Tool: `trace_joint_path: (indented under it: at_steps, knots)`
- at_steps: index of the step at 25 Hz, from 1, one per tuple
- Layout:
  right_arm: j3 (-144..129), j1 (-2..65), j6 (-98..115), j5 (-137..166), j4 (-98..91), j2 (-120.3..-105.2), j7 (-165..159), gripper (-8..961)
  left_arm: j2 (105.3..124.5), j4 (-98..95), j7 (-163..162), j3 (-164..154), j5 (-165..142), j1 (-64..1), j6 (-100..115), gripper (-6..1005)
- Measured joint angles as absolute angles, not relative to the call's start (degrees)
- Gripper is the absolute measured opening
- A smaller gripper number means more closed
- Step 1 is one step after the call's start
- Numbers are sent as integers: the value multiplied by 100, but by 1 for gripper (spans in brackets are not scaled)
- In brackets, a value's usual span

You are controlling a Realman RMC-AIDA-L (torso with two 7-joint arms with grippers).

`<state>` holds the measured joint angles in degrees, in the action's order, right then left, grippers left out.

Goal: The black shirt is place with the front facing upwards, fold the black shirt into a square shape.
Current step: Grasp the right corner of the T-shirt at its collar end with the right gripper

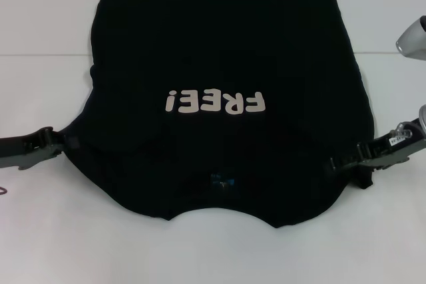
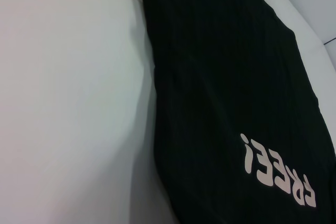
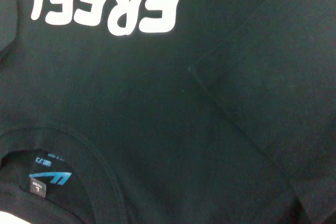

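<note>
- Black shirt (image 1: 226,51), one: lies flat on the white bench (image 1: 40,231), front up, collar nearest us, "FREE!" lettering (image 1: 216,102) mid-chest.
- Left gripper (image 1: 66,142), one: at the shirt's left shoulder edge; it is clenched on the cloth.
- Right gripper (image 1: 346,156), one: at the right shoulder edge; whether it is clenched we cannot tell.
- Step, we judge: take both shoulders evenly, lift together, keeping the cloth taut.

Black shirt (image 1: 219,64) hem cut off; right hand's fingertips hidden against cloth.
</note>
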<state>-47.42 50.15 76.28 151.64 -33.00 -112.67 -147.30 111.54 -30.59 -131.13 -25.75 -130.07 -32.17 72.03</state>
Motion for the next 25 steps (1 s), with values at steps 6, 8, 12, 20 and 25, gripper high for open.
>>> trace_joint_path:
  at_steps: [6,8,12,20,25]
  knots:
    - [-4746,5025,7618,15163,-3262,-11269,-14730,802,11153,-3059,-13099,-2575,-13007,-3216,7199,26]
    - [-4746,5030,7618,15163,-3232,-11272,-14729,799,11153,-3059,-13088,-2575,-13007,-3216,7198,26]
    - [-4774,5052,7619,15169,-3175,-11277,-14709,794,11153,-3063,-13076,-2575,-13007,-3217,7198,26]
    - [-4812,5094,7624,15186,-3172,-11279,-14725,784,11153,-3063,-13070,-2575,-13000,-3217,7198,26]
    - [-4962,5106,7624,15196,-3192,-11282,-14801,778,11153,-3054,-13069,-2575,-12998,-3216,7198,26]
